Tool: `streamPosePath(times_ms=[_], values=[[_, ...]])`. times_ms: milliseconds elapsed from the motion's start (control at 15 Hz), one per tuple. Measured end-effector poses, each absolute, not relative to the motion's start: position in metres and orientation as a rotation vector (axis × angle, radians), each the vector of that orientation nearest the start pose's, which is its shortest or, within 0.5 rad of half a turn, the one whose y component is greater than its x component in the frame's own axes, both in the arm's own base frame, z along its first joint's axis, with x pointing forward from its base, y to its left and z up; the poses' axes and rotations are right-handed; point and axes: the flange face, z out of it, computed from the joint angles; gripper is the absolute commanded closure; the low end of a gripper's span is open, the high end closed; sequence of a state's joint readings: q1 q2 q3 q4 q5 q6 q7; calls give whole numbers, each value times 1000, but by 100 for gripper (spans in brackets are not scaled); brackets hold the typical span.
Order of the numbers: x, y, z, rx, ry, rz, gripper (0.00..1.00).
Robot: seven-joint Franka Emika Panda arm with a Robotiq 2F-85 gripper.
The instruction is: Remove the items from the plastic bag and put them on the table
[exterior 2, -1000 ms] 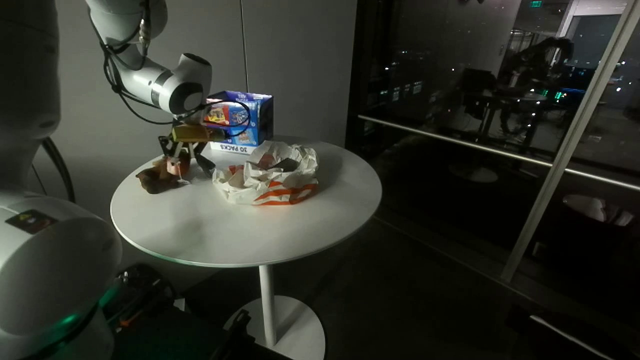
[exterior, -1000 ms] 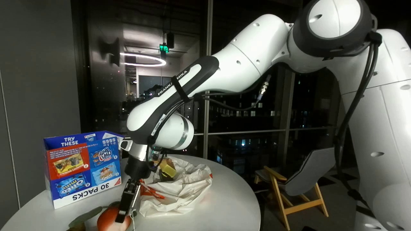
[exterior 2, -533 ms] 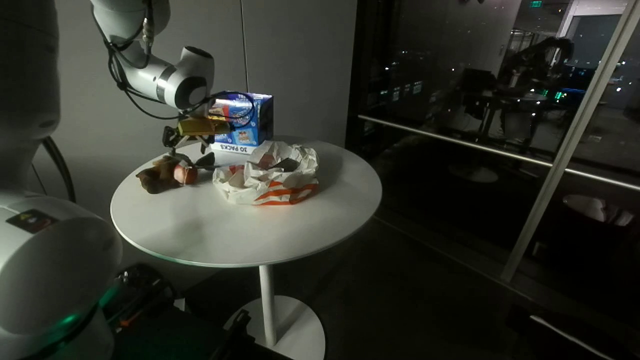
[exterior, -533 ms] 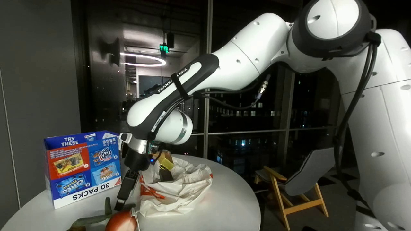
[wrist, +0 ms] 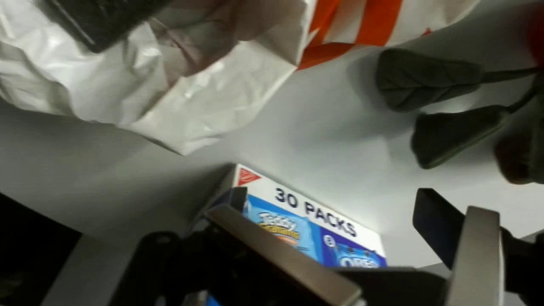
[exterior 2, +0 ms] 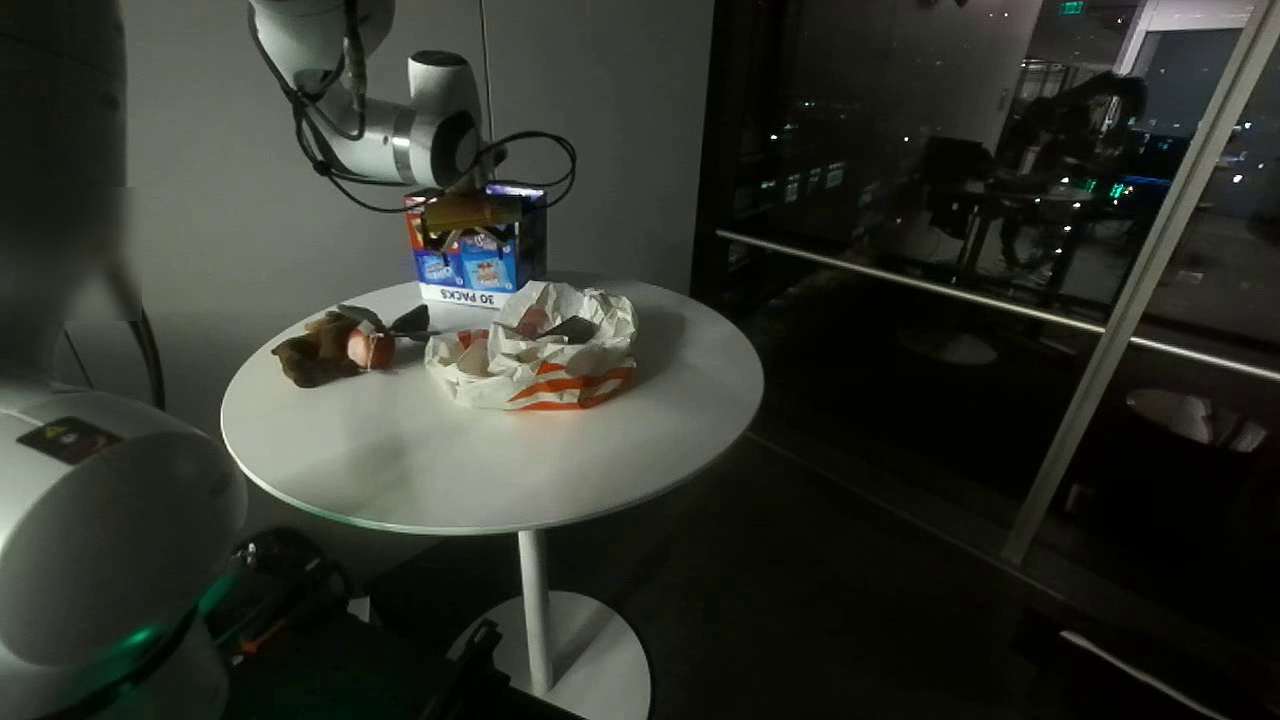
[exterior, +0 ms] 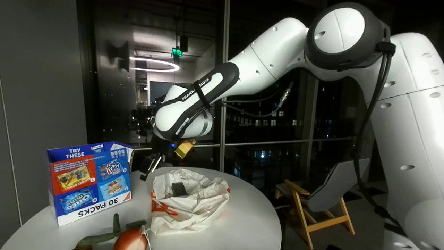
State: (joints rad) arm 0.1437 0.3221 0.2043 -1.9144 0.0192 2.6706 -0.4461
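Note:
The white plastic bag [exterior: 194, 211] with orange stripes lies crumpled on the round white table [exterior 2: 470, 470]. A dark block-like item [exterior: 179, 189] shows in its mouth, and in the wrist view the same dark item [wrist: 102, 21] is cut off at the top left. Outside the bag, a reddish round item [exterior 2: 371, 347] rests on the table beside green leaf-like pieces [wrist: 425, 78] and a brown item [exterior 2: 315, 355]. Above the table, between the snack box and the bag, my gripper [exterior: 148, 173] hangs open, nothing between its fingers. What else the bag holds is hidden.
A tall blue snack box [exterior: 90, 180] stands at the table's edge, and the wrist view shows its printed front [wrist: 306, 212] behind the spread jaws. A yellow block [exterior: 185, 148] is fixed on the wrist. A wooden chair [exterior: 319, 194] stands beyond the table.
A second ago my gripper was down around the reddish item. It has opened, let go, risen and moved across toward the box and bag. The reddish item stays on the table.

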Motion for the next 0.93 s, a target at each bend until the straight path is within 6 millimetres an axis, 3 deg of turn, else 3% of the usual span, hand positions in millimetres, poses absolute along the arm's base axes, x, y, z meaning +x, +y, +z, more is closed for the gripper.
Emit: streamPosePath(times_ms=[267,600,933], values=[[637,177,378,-3009,-859,-722,0],[641,140,363,-3227,-478,-686,0],[631,135,341,-3326,-93,-489,0]])
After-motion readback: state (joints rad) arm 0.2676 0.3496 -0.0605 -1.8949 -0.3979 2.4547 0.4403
